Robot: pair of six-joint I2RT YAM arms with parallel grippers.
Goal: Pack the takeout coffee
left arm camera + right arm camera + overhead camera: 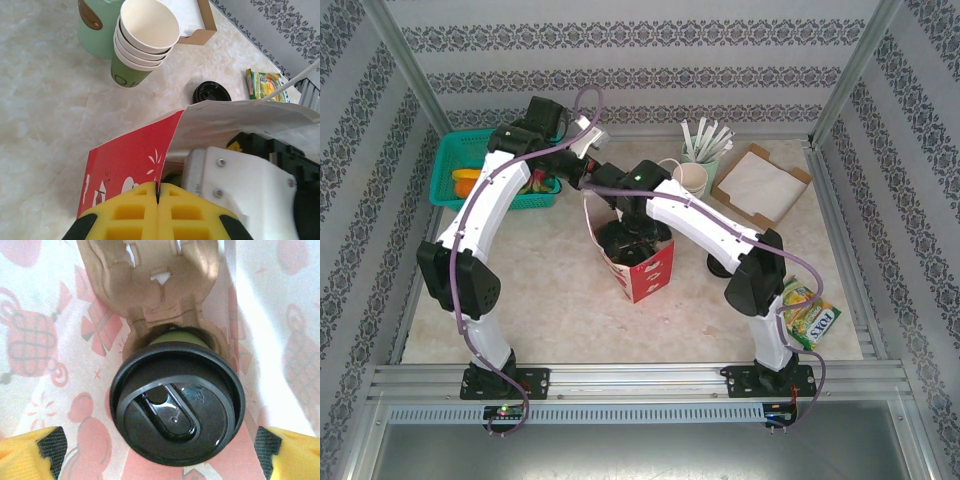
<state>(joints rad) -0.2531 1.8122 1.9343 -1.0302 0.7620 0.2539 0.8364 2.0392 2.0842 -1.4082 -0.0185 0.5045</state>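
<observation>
**Item:** coffee cup (177, 402), one.

**Place:** inside the bag (45, 340), straight below the right tool (160, 444). It sits in a cardboard holder (150, 285) that rises past its far side.

**Axis:** the cup is upright, with its long axis in line with the right tool's reach. The lid (210, 430) faces up at the tool.

**Look:** the lid is round, glossy black plastic with a raised outer ring and an oval tab lying slantwise across the middle. A sliver of green wall shows beyond the lid's far edge.

**Right tool:** released. The yellow fingers (30, 450) are spread wide, one on each side of the lid and clear of it.

**Left tool** (157, 192)**:** clenched on the bag's top edge, with the red wall nipped between its yellow fingers.

**By view:**
- The right wrist view gives the cup, the holder and the bag's printed inner walls.
- The left wrist view adds the desk (45, 100). Beyond the left tool stands a stack of cups (142, 45), with a loose lid (211, 92) and a snack packet (265, 85) off to its right.
- The overhead view adds the bag standing upright mid-desk, with the right tool sunk in its mouth and the left tool at its far-left rim.
</observation>
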